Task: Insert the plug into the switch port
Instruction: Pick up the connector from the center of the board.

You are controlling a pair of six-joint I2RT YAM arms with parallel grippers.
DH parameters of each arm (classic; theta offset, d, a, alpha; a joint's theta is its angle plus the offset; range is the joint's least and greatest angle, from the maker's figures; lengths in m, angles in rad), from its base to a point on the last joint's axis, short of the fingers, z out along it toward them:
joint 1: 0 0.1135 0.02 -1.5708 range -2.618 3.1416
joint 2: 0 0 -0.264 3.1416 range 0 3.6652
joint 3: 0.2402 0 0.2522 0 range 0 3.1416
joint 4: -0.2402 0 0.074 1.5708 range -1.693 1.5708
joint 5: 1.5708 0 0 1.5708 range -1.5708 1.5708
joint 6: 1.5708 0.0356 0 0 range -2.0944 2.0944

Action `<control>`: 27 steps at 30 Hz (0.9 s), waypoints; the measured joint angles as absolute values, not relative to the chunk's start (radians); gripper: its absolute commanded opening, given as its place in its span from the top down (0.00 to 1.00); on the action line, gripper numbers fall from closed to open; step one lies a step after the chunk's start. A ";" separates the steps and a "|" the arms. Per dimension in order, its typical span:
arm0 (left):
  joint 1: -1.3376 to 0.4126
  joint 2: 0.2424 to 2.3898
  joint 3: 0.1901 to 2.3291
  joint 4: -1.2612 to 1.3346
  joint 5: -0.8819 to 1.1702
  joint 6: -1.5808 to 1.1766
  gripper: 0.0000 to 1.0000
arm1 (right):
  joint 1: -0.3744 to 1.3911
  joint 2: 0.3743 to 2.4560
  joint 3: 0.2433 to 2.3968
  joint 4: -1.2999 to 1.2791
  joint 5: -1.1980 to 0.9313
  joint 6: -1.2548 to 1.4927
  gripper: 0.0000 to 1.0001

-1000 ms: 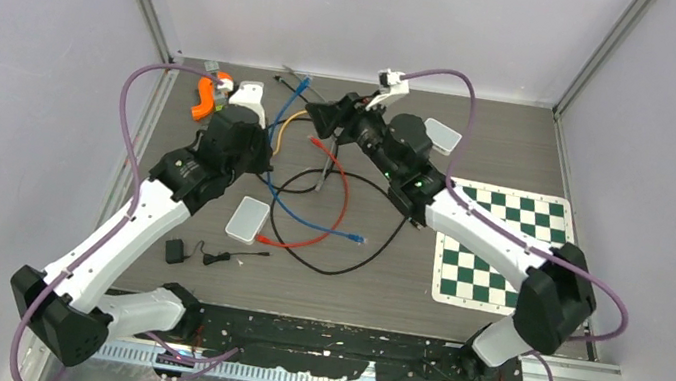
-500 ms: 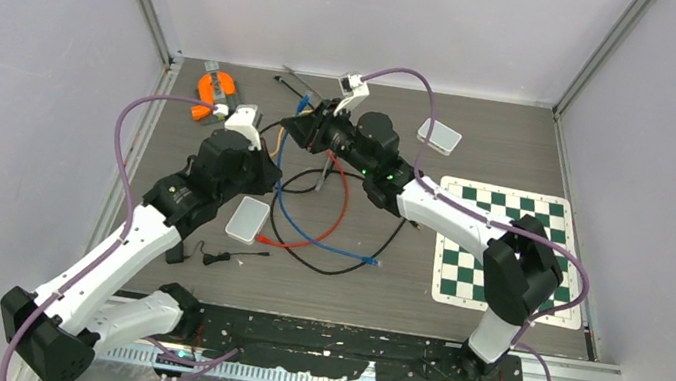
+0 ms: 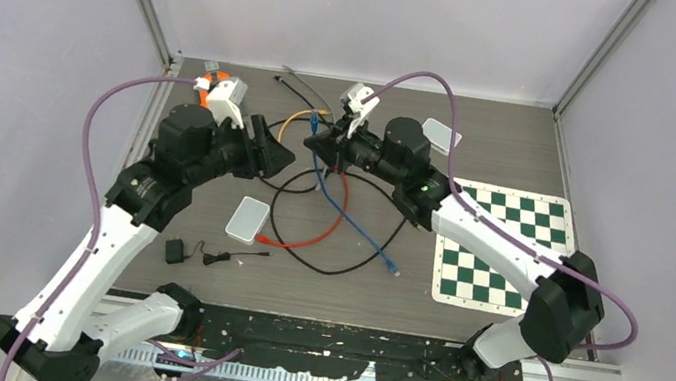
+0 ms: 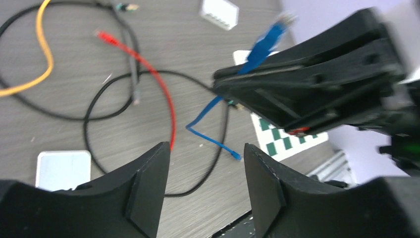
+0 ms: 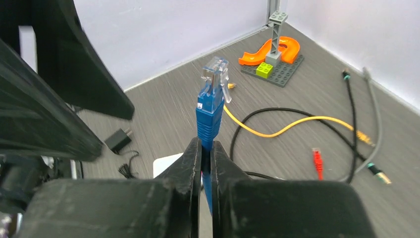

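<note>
My right gripper (image 5: pixel 205 148) is shut on the blue cable just below its plug (image 5: pixel 213 94), which stands upright above the fingertips. In the top view the right gripper (image 3: pixel 318 143) is over the middle of the table, and the blue cable (image 3: pixel 350 215) trails from it down to the right. My left gripper (image 3: pixel 277 154) faces it from the left, open and with nothing between its jaws (image 4: pixel 205 158). A white switch box (image 3: pixel 249 220) lies below the left gripper. A second white box (image 3: pixel 440 135) lies at the back right.
Red (image 3: pixel 306 238), black (image 3: pixel 333 266) and yellow (image 3: pixel 292 119) cables loop across the middle. A small black adapter (image 3: pixel 174 251) lies near the front left. An orange toy on a brick plate (image 5: pixel 275 57) sits at the back left. A chessboard mat (image 3: pixel 498 245) lies at the right.
The right gripper has shut on the blue plug. The left gripper has opened, let go of the cable and risen. The cable's loose end has swung right.
</note>
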State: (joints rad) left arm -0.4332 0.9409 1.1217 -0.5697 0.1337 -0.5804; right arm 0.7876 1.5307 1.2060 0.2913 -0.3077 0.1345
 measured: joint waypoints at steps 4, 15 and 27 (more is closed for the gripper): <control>-0.434 0.948 1.248 -0.588 0.242 -0.542 0.39 | 0.786 1.478 1.222 0.189 -0.345 -0.011 0.95; -0.433 1.093 1.428 -0.641 0.405 -0.462 0.44 | 0.794 1.448 1.207 0.081 -0.427 -0.138 0.95; -0.433 1.169 1.451 -0.697 0.408 -0.428 0.71 | 0.827 1.435 1.187 0.079 -0.432 -0.151 0.95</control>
